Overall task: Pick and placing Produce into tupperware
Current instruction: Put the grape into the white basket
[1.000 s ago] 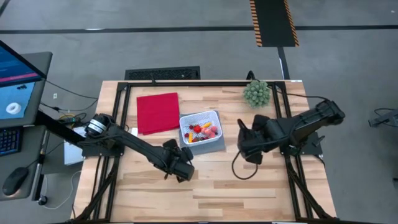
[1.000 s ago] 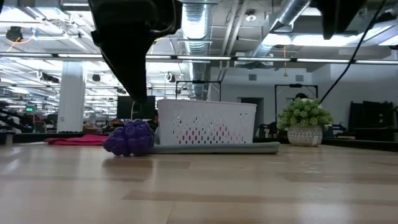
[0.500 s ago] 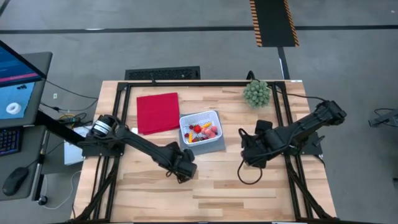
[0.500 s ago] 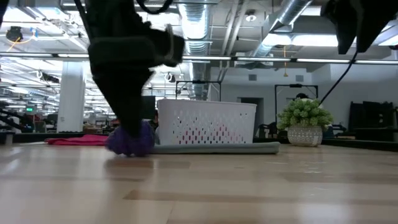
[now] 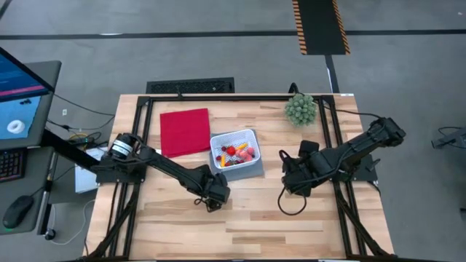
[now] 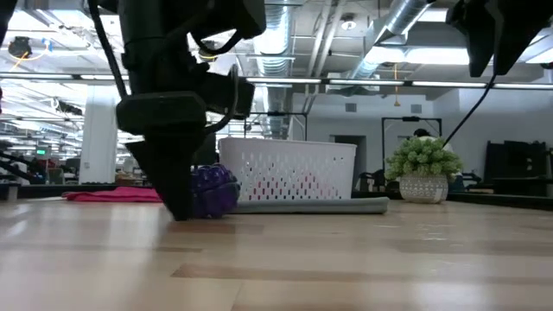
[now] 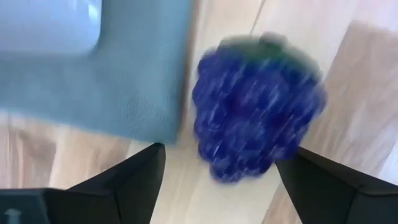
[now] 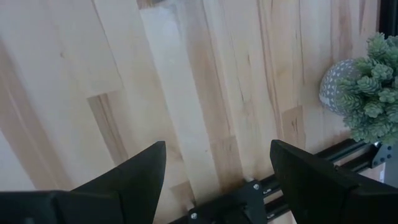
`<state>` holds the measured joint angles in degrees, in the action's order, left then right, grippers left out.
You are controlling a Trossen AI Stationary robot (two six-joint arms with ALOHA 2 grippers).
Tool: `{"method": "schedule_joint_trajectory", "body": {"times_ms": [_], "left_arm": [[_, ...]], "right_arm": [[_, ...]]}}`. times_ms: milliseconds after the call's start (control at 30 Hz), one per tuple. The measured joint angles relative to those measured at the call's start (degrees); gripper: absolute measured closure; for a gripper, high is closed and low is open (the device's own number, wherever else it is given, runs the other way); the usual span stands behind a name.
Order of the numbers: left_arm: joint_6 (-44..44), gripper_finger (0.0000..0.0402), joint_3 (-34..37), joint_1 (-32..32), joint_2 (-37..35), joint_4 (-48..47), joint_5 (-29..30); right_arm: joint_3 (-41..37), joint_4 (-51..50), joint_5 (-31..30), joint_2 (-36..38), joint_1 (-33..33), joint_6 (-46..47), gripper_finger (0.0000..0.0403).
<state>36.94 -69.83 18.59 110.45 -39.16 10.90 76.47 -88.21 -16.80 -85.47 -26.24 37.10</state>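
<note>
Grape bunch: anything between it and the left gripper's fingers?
Nothing visible. In the left wrist view the purple grape bunch lies on bare wood beside the grey mat, in the gap between the open left gripper fingers. The white tupperware sits on that mat, right alongside.

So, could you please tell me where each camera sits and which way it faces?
High: overhead, looking straight down; both arms, white tupperware.
Low: table height, level across; left tool at the purple grapes.
Left wrist: down past its open fingers onto grapes.
Right wrist: bare wood, plant, open right tool.
Low and left wrist share the grapes.
</note>
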Motion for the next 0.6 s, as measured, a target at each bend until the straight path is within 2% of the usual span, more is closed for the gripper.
{"method": "schedule_joint_trajectory", "body": {"times_ms": [133,333,600], "left_arm": [[-2.50,0.0119,-1.96,1.37,0.17,3.14,3.53],[-3.77,0.0141,-2.05,1.16,0.21,5.19,2.43],[-2.68,0.0196,-2.14,1.03,0.20,4.55,2.35]], "right_arm": [[0.00,0.03,-0.02,0.00,0.08,0.00,0.0092],[0.00,0.38,-0.03,0.00,0.07,0.33,0.0092],[0.00,0.36,-0.04,0.00,0.00,0.31,0.0092]]}}
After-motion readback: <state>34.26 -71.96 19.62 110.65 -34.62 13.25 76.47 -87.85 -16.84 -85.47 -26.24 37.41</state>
